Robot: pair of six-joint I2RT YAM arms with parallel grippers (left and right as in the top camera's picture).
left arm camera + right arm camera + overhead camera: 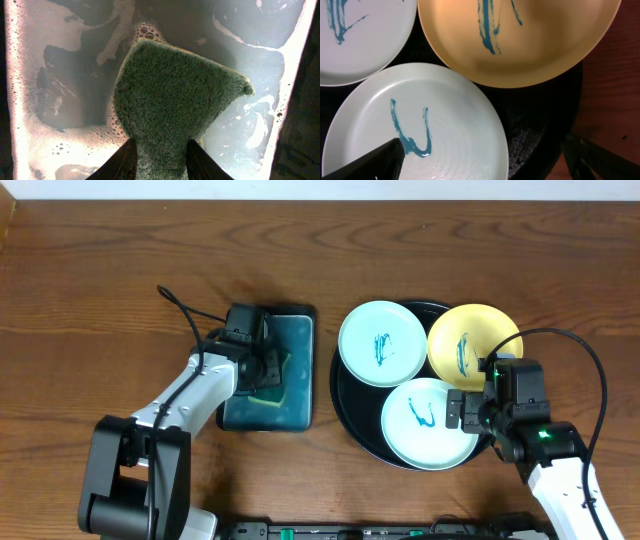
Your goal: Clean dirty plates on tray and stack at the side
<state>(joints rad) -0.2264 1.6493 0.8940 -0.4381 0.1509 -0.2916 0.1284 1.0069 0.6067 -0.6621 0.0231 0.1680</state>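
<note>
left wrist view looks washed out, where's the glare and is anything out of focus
Left wrist: glare whitens the wet teal tray floor, worst along the left edge; the sponge is sharp, left claw fingers dark. Right wrist: the yellow plate evenly lit, right claw fingers soft and shadowed.

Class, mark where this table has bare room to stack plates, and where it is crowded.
The table is bare left of the teal tray and right of the black tray. The gap between the trays is narrow. The black tray is crowded: a yellow plate and two mint plates nearly fill it.
</note>
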